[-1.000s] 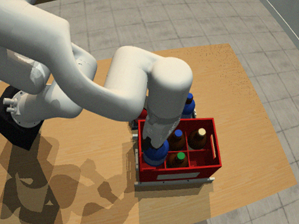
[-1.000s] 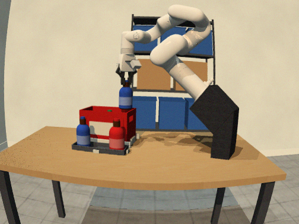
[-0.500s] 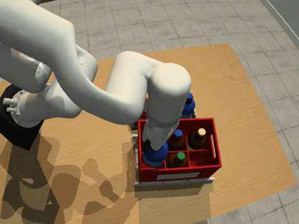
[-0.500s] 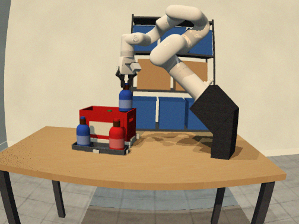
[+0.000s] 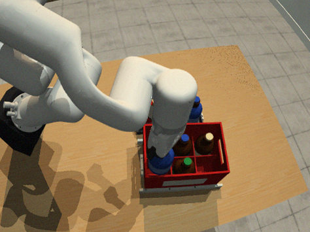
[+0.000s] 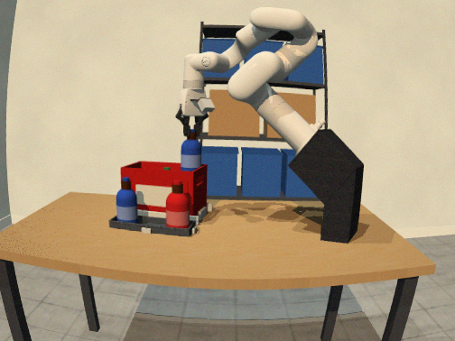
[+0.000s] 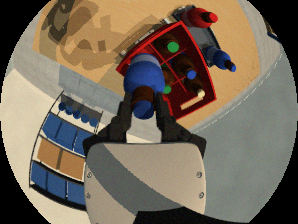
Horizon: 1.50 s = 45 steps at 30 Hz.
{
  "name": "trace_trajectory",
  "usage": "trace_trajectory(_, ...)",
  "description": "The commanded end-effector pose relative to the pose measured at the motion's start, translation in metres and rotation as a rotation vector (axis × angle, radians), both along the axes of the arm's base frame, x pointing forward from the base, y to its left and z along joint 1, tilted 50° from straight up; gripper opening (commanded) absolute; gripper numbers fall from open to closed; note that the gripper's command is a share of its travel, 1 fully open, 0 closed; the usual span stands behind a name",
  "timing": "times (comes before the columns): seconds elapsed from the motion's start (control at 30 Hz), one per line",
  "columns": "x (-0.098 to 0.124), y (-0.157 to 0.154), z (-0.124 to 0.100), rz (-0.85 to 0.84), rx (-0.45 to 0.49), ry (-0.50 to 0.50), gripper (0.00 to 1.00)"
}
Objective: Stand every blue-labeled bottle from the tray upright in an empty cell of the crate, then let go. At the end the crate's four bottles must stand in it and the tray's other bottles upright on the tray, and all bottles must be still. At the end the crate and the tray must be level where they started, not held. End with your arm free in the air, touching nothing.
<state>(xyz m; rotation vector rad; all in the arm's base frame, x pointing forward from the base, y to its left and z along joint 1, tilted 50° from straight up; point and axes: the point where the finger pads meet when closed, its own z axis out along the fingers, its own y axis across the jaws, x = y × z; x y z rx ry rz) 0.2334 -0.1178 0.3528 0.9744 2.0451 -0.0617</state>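
Pinching a blue bottle over the crate's corner cell

Holding the blue-labeled bottle [image 5: 161,163] [image 6: 190,153] [image 7: 144,75] by its neck, the end effector [image 5: 156,153] [image 6: 192,133] [image 7: 143,99] points down with a finger on either side. The bottle hangs upright directly below it, its lower part by the rim of the red crate [image 5: 217,181] [image 6: 199,194] [image 7: 175,107]; how deep its base sits in the cell cannot be told.

Beside and below the end effector, four brown bottles stand in other cells: two green-capped, one blue-capped and one cream-capped.

Lower than the end effector and off to one side, the dark tray [image 5: 139,133] [image 6: 153,229] [image 7: 200,37] lies next to the crate on the worktop [image 5: 250,144] [image 6: 253,257] [image 7: 240,30]. A second blue bottle [image 5: 196,110] [image 6: 126,205] [image 7: 218,56] and a red bottle [image 6: 178,209] [image 7: 197,18] stand upright on it, apart from each other.
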Motion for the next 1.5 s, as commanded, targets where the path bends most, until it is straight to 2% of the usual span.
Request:
trace_trajectory(0.0, 0.0008, -0.0005, 0.001, 0.0, -0.002, -0.003, 0.0)
trace_trajectory(0.87, 0.0015, -0.0008, 0.0004, 0.0, -0.002, -0.003, 0.0)
trace_trajectory(1.47, 0.0098, -0.0054, -0.0074, 0.0, -0.002, -0.003, 0.0)
